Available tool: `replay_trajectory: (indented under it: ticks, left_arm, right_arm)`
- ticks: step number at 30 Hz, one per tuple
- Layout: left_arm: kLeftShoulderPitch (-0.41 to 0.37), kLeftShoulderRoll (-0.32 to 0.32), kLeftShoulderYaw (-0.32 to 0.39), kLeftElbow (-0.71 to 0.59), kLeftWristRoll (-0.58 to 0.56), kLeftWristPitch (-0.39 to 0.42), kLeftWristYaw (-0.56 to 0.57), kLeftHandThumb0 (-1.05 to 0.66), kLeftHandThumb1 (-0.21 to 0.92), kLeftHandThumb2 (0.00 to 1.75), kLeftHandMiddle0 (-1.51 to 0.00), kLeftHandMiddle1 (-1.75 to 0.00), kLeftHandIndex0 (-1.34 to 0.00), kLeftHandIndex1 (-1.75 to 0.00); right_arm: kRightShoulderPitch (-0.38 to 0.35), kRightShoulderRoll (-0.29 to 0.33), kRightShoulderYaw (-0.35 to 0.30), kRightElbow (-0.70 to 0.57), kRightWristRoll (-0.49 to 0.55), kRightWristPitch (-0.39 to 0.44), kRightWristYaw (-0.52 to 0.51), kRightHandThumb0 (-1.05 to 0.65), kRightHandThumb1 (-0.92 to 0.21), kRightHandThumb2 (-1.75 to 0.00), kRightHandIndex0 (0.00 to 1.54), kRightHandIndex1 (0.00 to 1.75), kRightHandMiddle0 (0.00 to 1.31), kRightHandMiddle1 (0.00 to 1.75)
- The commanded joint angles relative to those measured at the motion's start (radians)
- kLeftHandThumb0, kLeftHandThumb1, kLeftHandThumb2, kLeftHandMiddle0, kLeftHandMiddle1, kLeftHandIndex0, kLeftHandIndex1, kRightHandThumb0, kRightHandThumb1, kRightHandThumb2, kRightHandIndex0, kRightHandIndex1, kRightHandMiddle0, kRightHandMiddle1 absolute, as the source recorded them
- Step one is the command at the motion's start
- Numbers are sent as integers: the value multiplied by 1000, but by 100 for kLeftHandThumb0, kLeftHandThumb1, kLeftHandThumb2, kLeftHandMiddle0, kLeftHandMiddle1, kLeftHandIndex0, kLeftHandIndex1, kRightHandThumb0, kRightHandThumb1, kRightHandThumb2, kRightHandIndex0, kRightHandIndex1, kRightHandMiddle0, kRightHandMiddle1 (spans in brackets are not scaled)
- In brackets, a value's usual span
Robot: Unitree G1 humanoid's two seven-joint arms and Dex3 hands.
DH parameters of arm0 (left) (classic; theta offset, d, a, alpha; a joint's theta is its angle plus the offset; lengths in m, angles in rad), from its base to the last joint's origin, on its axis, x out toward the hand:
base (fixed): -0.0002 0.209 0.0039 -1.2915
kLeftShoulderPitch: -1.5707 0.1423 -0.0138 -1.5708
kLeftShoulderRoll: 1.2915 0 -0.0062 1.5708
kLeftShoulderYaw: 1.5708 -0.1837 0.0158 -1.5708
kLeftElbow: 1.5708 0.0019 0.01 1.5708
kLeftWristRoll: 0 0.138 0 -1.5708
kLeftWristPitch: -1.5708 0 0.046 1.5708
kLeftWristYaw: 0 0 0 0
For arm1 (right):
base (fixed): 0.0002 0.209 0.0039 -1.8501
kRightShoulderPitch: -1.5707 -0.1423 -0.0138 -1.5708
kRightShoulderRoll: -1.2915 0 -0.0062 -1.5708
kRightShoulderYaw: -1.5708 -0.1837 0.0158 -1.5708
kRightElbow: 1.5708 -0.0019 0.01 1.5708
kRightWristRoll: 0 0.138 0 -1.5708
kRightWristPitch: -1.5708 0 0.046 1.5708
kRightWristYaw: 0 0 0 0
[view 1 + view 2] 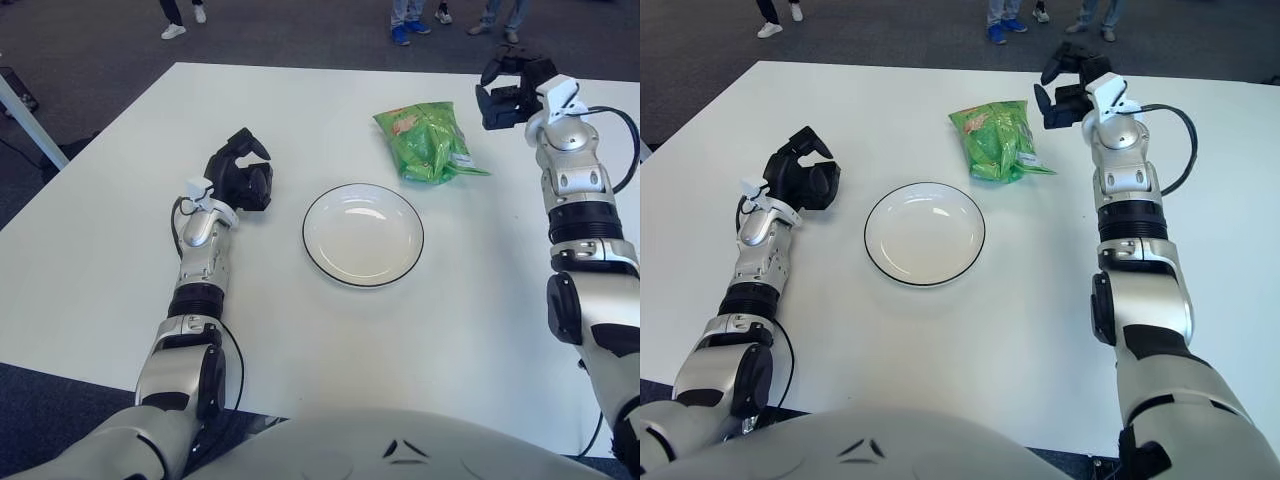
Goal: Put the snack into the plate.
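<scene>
A green snack bag (428, 142) lies on the white table (120, 260), beyond and to the right of a white plate with a dark rim (363, 235), which holds nothing. My right hand (507, 90) hovers just right of the bag's far end, a small gap away, fingers curled and holding nothing. My left hand (241, 172) shows on the table to the left of the plate, fingers curled around nothing.
The table's far edge runs just behind the bag and my right hand. Feet of several people (410, 28) stand on the dark floor beyond it. A white post (25, 120) slants at the far left.
</scene>
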Motion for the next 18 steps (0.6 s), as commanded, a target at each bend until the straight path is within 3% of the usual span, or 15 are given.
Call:
replay_trajectory:
  ticks: [1,10,18]
  left_arm:
    - [95,-44,-5,64,-7,-18,-9,-51,24,141,-136,-175,-67,-175]
    - [93,-45,-1,72,-15,-32,-21,-50,25,140,-136,-175,-67,-175]
    - [93,-45,-2,76,-11,-43,-25,-50,25,140,-136,-175,-67,-175]
  right_arm:
    - [-54,6,43,71,-56,-67,-28,-45,-40,-121,111,175,55,175]
    - [-96,21,87,164,-110,-152,-73,-44,-44,-116,107,175,51,175]
    - [-98,45,149,98,-191,-128,-109,-42,-53,-104,91,175,44,175]
